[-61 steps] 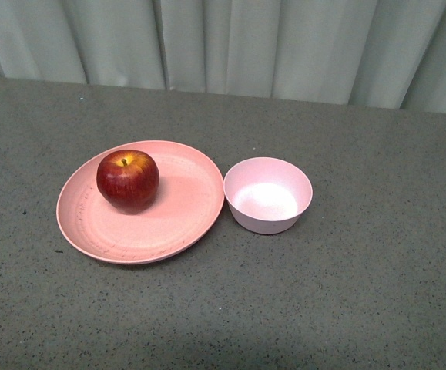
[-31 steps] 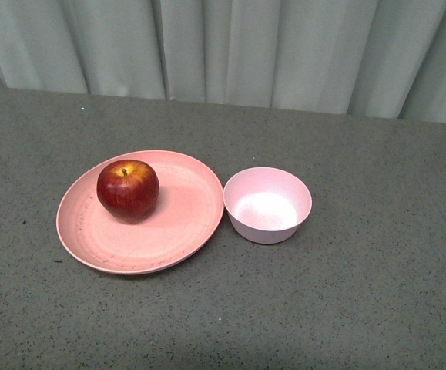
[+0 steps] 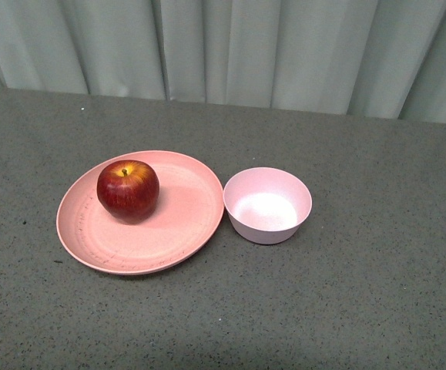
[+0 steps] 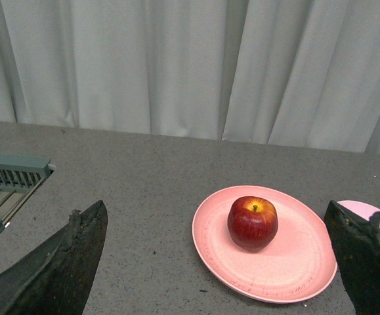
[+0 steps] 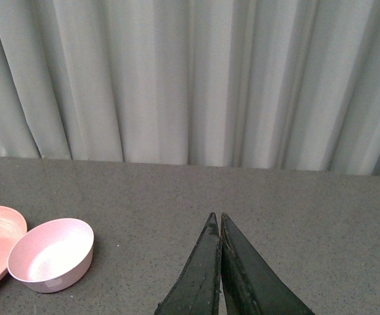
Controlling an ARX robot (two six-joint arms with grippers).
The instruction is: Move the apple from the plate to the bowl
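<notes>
A glossy dark-red apple with a yellow patch at its stem sits upright on the left half of the wide salmon-pink plate. Just right of the plate stands the small pale pink bowl, with nothing in it. No arm shows in the front view. In the left wrist view my left gripper is open, its dark fingers wide apart, with the apple and plate some way ahead between them. My right gripper is shut on nothing, off to the side of the bowl.
Everything rests on a grey speckled tabletop. Pale pleated curtains hang behind its far edge. In the left wrist view a grey slatted rack stands at the table's side.
Since the earliest picture the front view has shifted, so plate, apple and bowl sit slightly lower in the picture. Over the last half second only my right gripper has moved.
</notes>
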